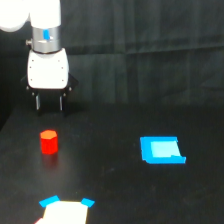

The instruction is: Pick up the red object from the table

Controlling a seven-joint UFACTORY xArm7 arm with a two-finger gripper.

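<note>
The red object [49, 142] is a small stubby red-orange cylinder standing upright on the black table [115, 185], at the exterior view's left. My gripper [49, 107] hangs from the white arm directly above it, its two thin dark fingers [38, 102] pointing down and spread apart with nothing between them. A clear gap separates the fingertips from the cylinder's top.
A larger flat blue piece [162, 150] lies on the table at the exterior view's right. A white block with blue corners [66, 210] sits at the bottom edge, below the cylinder. A dark backdrop closes the far side.
</note>
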